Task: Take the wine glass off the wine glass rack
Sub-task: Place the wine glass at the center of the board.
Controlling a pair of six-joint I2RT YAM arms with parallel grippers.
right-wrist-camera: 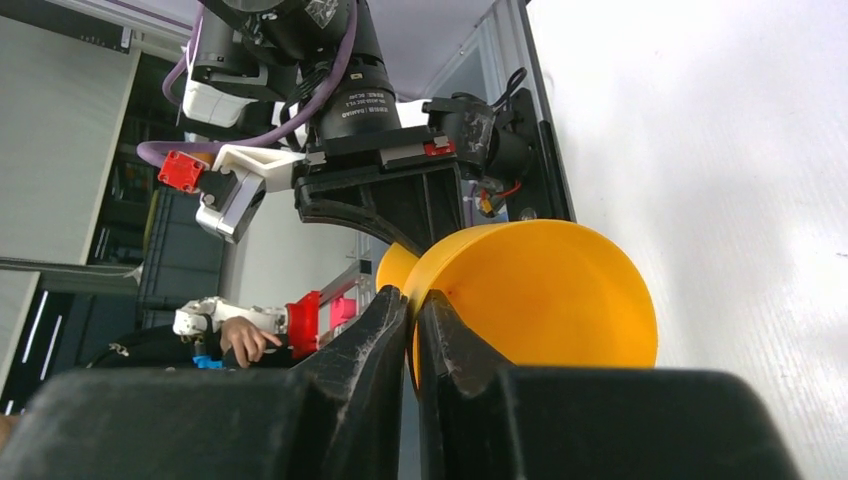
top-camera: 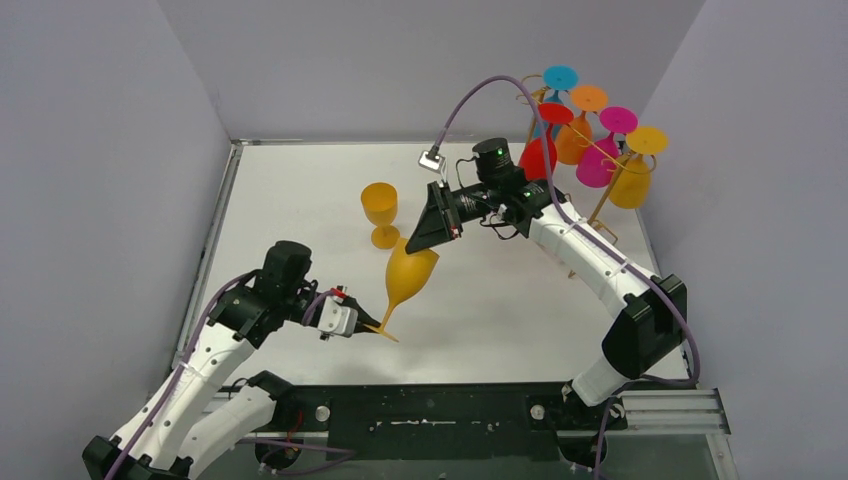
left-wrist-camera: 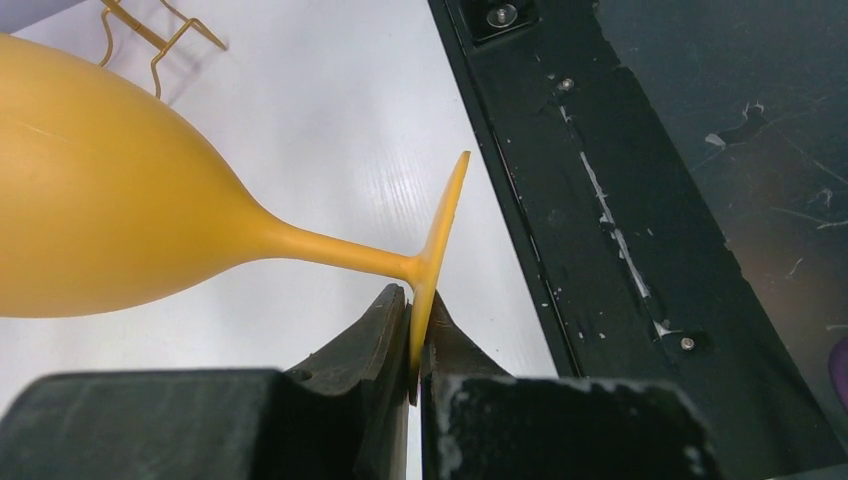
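Wine glass [top-camera: 408, 275], yellow-orange, is pinched at both ends and sits well apart from the rack [top-camera: 606, 200], on the side toward the left arm. The left claw [top-camera: 368, 325] is closed narrow on the edge of the foot. The right claw [top-camera: 425, 243] is closed narrow on the rim of the bowl. The wine glass lies tilted between them, foot toward the arm bases and mouth toward the right claw.

A second glass [top-camera: 380, 212], orange, stands upright on the table [top-camera: 300, 200] near the right claw, about as far from the rack as the held one. A stretch of bare white table lies between the held glass and the rack.

Only the left wrist view shows the thin foot sandwiched between both fingers [left-wrist-camera: 385, 325], with gold wire that looks like the rack's base beyond the bowl. Only the right wrist view shows the bowl's wall running between that claw's fingers [right-wrist-camera: 375, 330].

The rack stands at the table's far right, close to the wall. It carries five glasses hanging upside down: blue [top-camera: 560, 77], orange [top-camera: 588, 98], red [top-camera: 540, 150], magenta [top-camera: 600, 160] and yellow [top-camera: 630, 180].
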